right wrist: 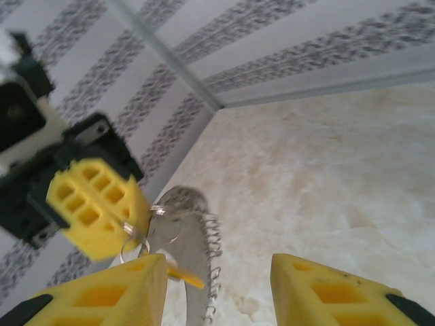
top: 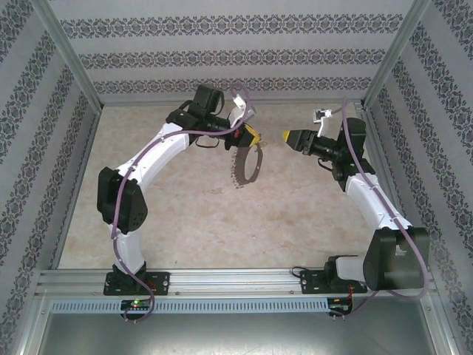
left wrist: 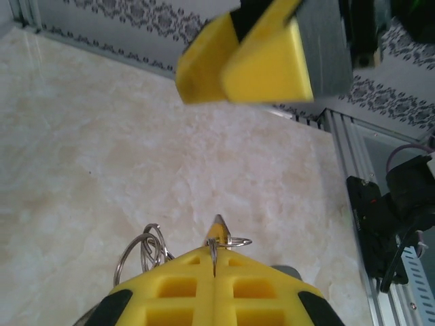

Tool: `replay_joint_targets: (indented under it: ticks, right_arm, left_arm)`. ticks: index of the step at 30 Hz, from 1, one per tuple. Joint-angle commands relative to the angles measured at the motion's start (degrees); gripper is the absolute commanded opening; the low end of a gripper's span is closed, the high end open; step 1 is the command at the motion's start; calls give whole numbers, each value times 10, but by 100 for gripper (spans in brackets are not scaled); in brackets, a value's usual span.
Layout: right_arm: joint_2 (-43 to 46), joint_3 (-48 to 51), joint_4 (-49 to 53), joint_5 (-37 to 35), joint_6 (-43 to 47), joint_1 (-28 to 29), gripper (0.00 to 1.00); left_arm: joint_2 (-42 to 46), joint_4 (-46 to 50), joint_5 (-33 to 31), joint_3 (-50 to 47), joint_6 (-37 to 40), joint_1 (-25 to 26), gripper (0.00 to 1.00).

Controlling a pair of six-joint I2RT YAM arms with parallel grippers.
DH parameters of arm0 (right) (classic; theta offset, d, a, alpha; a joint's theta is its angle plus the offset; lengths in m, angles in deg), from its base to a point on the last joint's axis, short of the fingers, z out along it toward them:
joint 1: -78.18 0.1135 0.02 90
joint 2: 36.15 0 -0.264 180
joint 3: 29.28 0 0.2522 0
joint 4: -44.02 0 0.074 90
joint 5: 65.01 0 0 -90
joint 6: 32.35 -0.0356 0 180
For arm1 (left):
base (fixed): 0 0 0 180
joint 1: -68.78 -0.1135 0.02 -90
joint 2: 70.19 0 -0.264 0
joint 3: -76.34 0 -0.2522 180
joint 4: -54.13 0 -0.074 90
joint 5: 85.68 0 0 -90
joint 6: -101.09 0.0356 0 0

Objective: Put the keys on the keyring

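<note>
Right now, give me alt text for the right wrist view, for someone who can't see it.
The left pincer, shut, dangles the keyring, a silvery hoop fringed with small loops, over a beige marbled table. A tiny yellow-headed key shows in front of the hoop, beside one of the right pincer's two open yellow fingers.

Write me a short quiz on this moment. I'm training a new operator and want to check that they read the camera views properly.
1. True or false: the large silvery metal hoop fringed with small loops lies flat on the marble-patterned tabletop.
2. Which fingers clamp the hoop? A) those of the left gripper. B) those of the right gripper. C) neither.
3. Fill in the blank: the right gripper's yellow fingers stand ____ (open or shut).

Key:
1. False. The hoop hangs in the air from the left gripper.
2. A.
3. Open.
</note>
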Motion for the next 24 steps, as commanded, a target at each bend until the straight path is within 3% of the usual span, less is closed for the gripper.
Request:
replay_joint_targets:
  ticks: [1,17,24]
  right_arm:
    - [4,-12,-49,73,46,24,45]
    - [-27,-54,-65,92,73,96,47]
    - [-36,-71,-69,102,69,111,43]
  left_arm:
    - [34,1,60,27,19,-12,0]
    - [70,21,121,42,32,-23,0]
    - [72,22,119,38,32,-23,0]
